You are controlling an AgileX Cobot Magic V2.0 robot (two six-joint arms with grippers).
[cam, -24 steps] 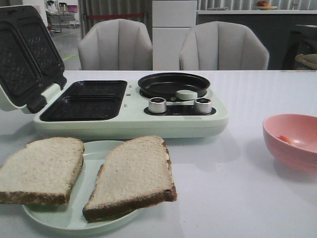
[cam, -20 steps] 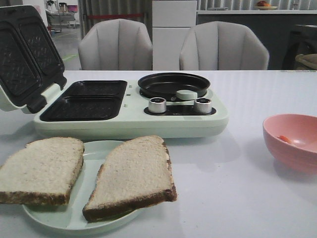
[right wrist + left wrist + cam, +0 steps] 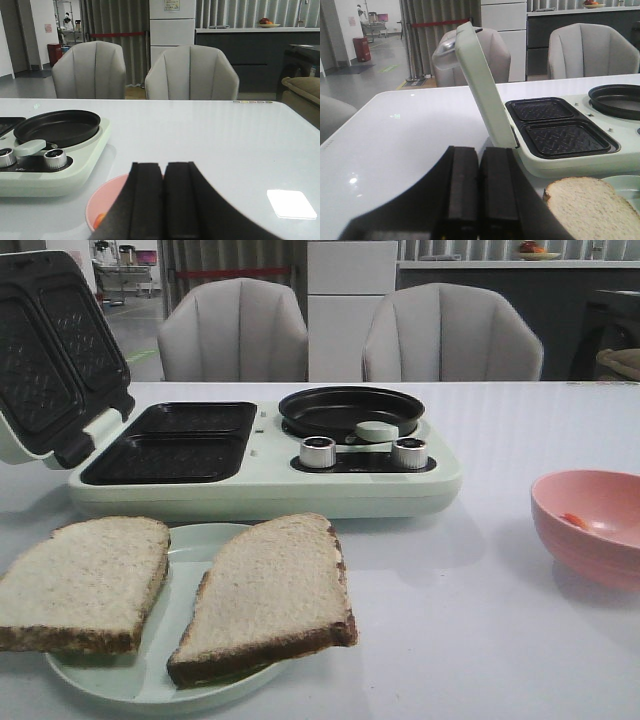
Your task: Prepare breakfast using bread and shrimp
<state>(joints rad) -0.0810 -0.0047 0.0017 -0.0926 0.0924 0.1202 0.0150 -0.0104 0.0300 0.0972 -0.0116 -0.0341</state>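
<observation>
Two slices of bread lie on a pale green plate (image 3: 190, 545) at the front left: one slice (image 3: 85, 580) on the left, the other (image 3: 270, 595) on the right. A bit of orange shrimp (image 3: 572, 521) shows inside the pink bowl (image 3: 590, 525) at the right; it also shows as an orange spot (image 3: 100, 218) in the right wrist view. My left gripper (image 3: 479, 155) is shut and empty, near the left slice (image 3: 592, 205). My right gripper (image 3: 164, 167) is shut and empty, over the pink bowl (image 3: 105, 200). Neither gripper shows in the front view.
A pale green breakfast maker (image 3: 260, 465) stands behind the plate, its lid (image 3: 50, 350) raised at the left over two dark sandwich plates (image 3: 175, 440). A round black pan (image 3: 350, 410) and two silver knobs (image 3: 318, 452) sit on its right half. Two grey chairs (image 3: 235, 330) stand beyond the table.
</observation>
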